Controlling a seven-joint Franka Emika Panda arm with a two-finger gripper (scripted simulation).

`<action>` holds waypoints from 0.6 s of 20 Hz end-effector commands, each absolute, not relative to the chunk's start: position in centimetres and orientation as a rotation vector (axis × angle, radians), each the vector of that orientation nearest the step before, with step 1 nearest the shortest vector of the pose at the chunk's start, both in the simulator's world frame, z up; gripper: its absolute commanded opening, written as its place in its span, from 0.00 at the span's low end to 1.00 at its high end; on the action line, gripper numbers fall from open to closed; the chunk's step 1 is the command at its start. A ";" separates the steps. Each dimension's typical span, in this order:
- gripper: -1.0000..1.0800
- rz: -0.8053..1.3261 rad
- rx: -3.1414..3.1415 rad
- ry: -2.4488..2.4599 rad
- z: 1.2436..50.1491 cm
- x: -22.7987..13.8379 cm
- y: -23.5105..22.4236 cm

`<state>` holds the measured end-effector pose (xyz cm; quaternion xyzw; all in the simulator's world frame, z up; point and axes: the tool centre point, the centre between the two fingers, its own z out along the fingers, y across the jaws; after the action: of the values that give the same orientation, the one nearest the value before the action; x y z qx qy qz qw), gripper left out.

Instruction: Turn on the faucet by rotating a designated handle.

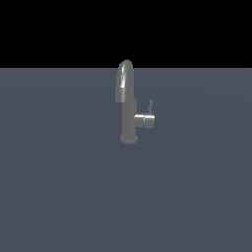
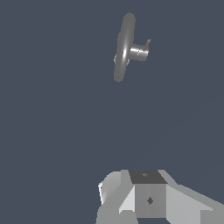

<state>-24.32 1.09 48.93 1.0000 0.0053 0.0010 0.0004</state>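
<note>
Handle stands upright on the faucet stub, well ahead of the gripper; jaw state can't be told.

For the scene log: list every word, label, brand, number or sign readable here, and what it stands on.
None: no text, number or brand shows in either view.
The faucet and its handle are plain grey metal.
The gripper body carries only a small dark diamond mark, not a character.
</note>
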 end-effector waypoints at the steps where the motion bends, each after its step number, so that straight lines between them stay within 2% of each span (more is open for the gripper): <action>1: 0.00 0.003 3.141 0.017 48.9 -24.3 1.1; 12: 0.00 -0.055 3.182 -0.053 48.8 -22.6 1.1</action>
<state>-22.99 1.11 48.86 0.9997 -0.0114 -0.0127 -0.0159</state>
